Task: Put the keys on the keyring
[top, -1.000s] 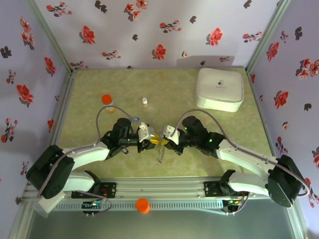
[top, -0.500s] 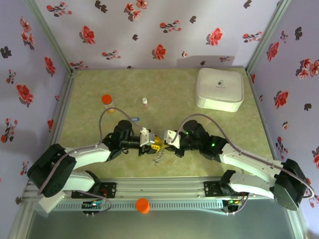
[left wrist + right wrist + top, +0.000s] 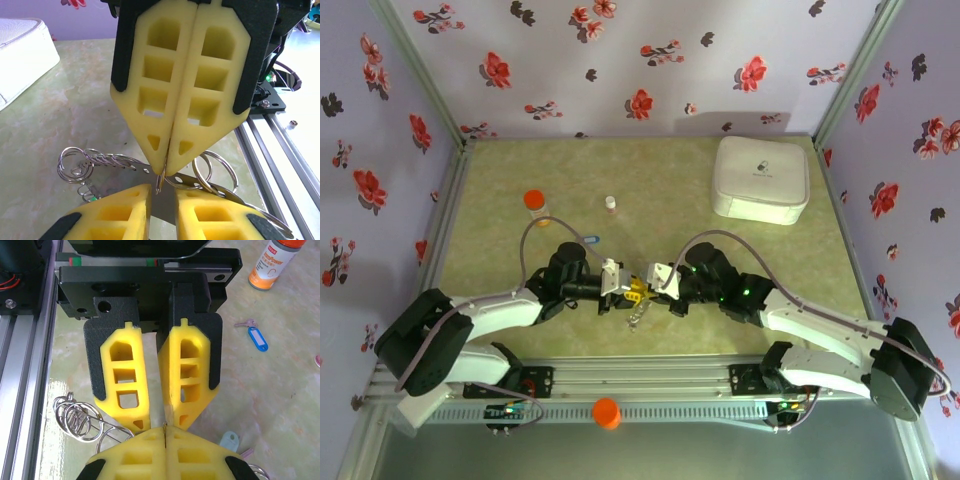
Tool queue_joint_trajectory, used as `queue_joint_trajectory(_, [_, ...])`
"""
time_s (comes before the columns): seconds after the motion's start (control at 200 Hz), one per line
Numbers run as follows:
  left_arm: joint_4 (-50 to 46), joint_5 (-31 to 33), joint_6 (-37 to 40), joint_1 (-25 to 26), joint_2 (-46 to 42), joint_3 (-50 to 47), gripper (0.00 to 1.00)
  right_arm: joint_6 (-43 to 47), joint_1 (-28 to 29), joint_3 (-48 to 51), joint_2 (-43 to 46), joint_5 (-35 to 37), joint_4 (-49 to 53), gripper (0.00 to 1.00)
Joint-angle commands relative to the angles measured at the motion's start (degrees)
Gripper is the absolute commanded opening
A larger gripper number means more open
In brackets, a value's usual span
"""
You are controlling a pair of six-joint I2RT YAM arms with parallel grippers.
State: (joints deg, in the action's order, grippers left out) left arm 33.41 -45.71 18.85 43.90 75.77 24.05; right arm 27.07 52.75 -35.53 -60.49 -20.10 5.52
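Presently, right gripper (image 3: 165,436): yellow foam pads pressed flat together, pinching a thin wire loop of the keyring at their tips.
left gripper (image 3: 163,194): yellow foam pads a narrow gap apart, tip to tip with the right gripper. A flat grey metal piece sits in the gap, and I cannot tell whether the pads press on it.
keyring (image 3: 216,169): a bunch of thin silvery-grey metal loops hanging right under the meeting fingertips. One loop rises into the right gripper's pads and a coiled clump of rings spreads out to one side.
meeting place: seen from above, the two grippers face each other near the table's near edge, midway between the arm bases.
blue key (image 3: 257,338): a small metal key with a blue plastic tag, flat on the table beyond the left arm, well apart from the keyring.
teal key head (image 3: 229,440): a pale teal plastic piece hanging with the keyring just beside the right gripper's pads, its blade hidden.
table (image 3: 719,317): a green marbled top, walled by flowered lilac panels.
white box (image 3: 761,178): rounded-square, closed, at the far right corner.
orange-capped bottle (image 3: 534,203): upright, far left of centre.
pink-capped vial (image 3: 610,204): small, upright, near the bottle.
orange ball (image 3: 606,412): on the front rail between the bases.
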Motion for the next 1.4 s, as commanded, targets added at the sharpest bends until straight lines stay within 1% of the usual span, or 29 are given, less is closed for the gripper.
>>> queue_joint_trajectory(0.0, [3.35, -1.31, 0.96, 0.67, -1.56, -0.41, 0.2, 0.77, 1.04, 0.45, -1.12, -0.73, -0.58, 0.0])
queue_joint_trajectory(0.275, [4.5, -1.04, 0.38, 0.66, -3.73, -0.58, 0.2, 1.19, 1.28, -0.33, -1.66, -1.22, 0.92, 0.0])
queue_joint_trajectory(0.6, [5.79, -1.0, -1.1, 0.92, -4.59, -0.63, 0.16, 1.19, 1.4, -0.41, -1.92, -1.07, 1.07, 0.0])
queue_joint_trajectory(0.705, [4.78, -0.88, -0.28, 0.92, -5.04, -0.59, 0.16, 1.48, 1.45, -0.34, -1.56, -0.62, 1.54, 0.0])
queue_joint_trajectory(0.875, [3.45, 1.78, 1.06, 0.93, -6.24, -0.95, 0.17, 2.07, 1.45, -0.06, -0.35, 0.07, 2.17, 0.0])
queue_joint_trajectory(0.97, [1.63, 2.24, 1.9, 1.03, -6.66, -0.59, 0.17, 2.18, 1.51, 0.12, 0.16, 0.41, 2.52, 0.0])
queue_joint_trajectory(1.395, [1.43, 1.07, 1.28, 2.48, -4.1, 0.82, 0.17, 0.47, 1.82, 0.68, -0.66, -1.65, -1.85, 0.0])
